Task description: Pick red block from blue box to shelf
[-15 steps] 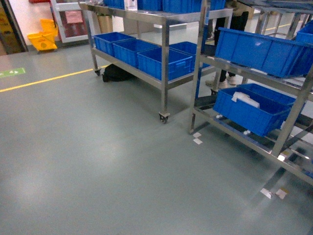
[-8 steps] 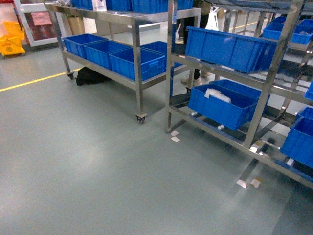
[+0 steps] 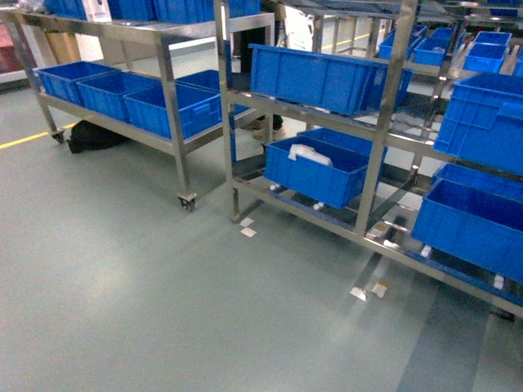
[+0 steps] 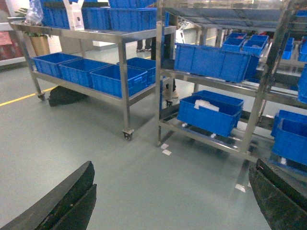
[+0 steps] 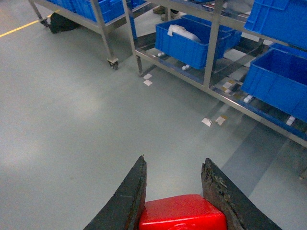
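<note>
In the right wrist view the red block [image 5: 182,213] sits deep between the two dark fingers of my right gripper [image 5: 173,160], which is shut on it above the grey floor. My left gripper [image 4: 173,165] is open wide, its fingers at the lower corners of the left wrist view with only floor between them. The shelf [image 3: 376,139], a shiny steel rack with angled uprights, stands ahead on the right and also shows as the shelf [image 4: 259,96] and the shelf [image 5: 211,43]. Blue boxes are in view. Neither gripper shows in the head view.
Blue ribbed crates [image 3: 315,171] fill the rack's tiers. A wheeled steel cart [image 3: 173,139] with more crates stands to the left, a black bag [image 3: 94,135] under it. White tape marks [image 3: 248,232] and a yellow line [image 3: 20,140] lie on the floor.
The head view has swung to the right: the cart and rack have slid leftward in the picture and more of the rack's right side has come into sight.
</note>
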